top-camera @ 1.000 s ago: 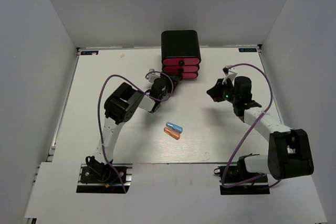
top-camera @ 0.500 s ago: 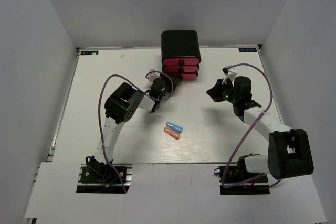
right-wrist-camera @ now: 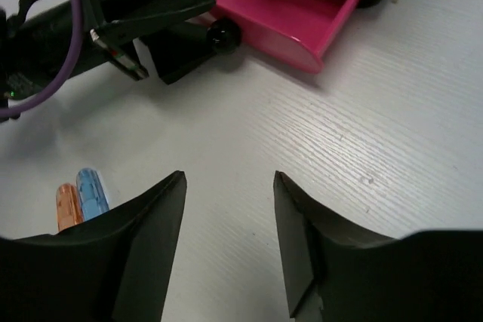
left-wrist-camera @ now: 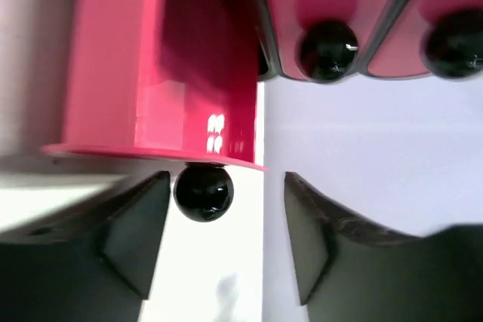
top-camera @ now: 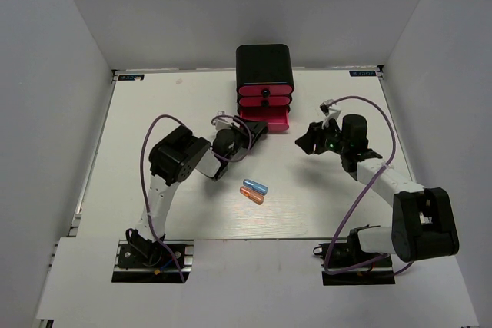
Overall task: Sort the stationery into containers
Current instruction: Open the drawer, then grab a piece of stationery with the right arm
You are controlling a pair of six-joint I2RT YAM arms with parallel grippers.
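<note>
Capsules are the things for you to handle now: a blue capsule [top-camera: 254, 187] and an orange capsule [top-camera: 251, 196] lie side by side, touching, near the middle of the tabletop [top-camera: 154, 113], a little toward its near edge. They look small, light and hard, with smooth rounded ends, so I expect that they roll easily and can slip out of a loose pinch. Take one across the middle of its body, with the fingers crossing its long axis, and come straight down. Because the two touch, the inner finger will probably push the neighbour aside.

The black cabinet [top-camera: 264, 63] stands at the middle of the far edge. Its bottom drawer [top-camera: 269, 119] is pulled out and looks empty, as far as the right wrist view shows it. The two upper drawers [top-camera: 252, 90] are closed. The open drawer seems to be thin, light plastic, so move it only by its knob [left-wrist-camera: 202, 192], and gently, or the cabinet may slide.

The left fingers [left-wrist-camera: 132, 246] are spread on both sides of this knob, with a clear gap on one side, and do not pinch it. The right fingers [right-wrist-camera: 143, 239] are also spread and hold nothing. They hang over bare tabletop near the open drawer, on its right-edge side.
</note>
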